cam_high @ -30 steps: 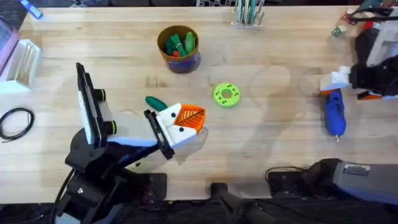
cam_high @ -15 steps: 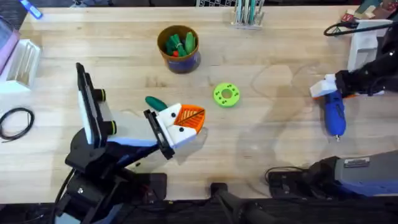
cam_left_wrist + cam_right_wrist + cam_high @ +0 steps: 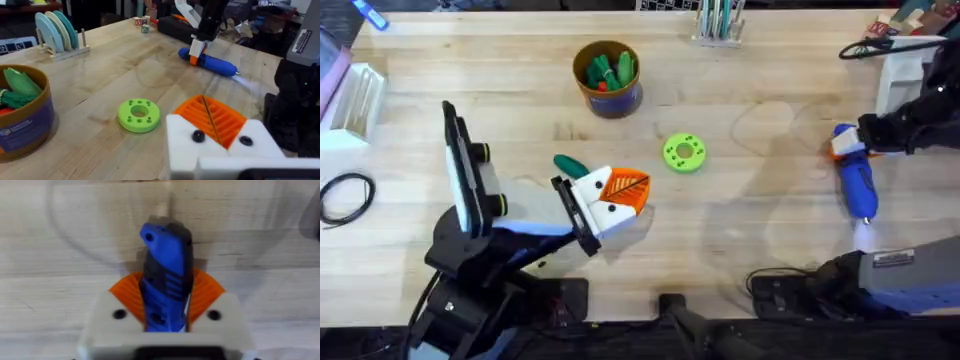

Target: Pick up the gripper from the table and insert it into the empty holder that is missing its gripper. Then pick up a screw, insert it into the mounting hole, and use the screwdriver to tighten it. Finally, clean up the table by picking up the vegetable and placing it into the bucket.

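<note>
The blue screwdriver [image 3: 857, 185] lies on the table at the right, its bit toward the front edge. My right gripper [image 3: 842, 147] is at its rear end, orange pads [image 3: 202, 292] pressed against both sides of the blue body [image 3: 165, 270], shut on it. In the left wrist view the screwdriver [image 3: 215, 64] lies under that gripper [image 3: 197, 50]. My left gripper [image 3: 628, 190] rests shut and holds nothing, pads together [image 3: 207, 117]. The dark green vegetable [image 3: 570, 165] lies just beside it, on its far left. The bucket [image 3: 610, 100] stands at the back with green toys inside. Holders and screws are in view on my left gripper.
A bright green holed disc [image 3: 683, 153] sits mid-table between the grippers. A rack of plates [image 3: 720, 20] stands at the back edge. A white box [image 3: 355, 100] and a black cable loop [image 3: 345, 195] lie at the left. Toy blocks [image 3: 865, 48] sit at the far right.
My right gripper has moved left and down over the screwdriver's rear end and closed around it. The left arm, vegetable, disc and bucket have not moved.
</note>
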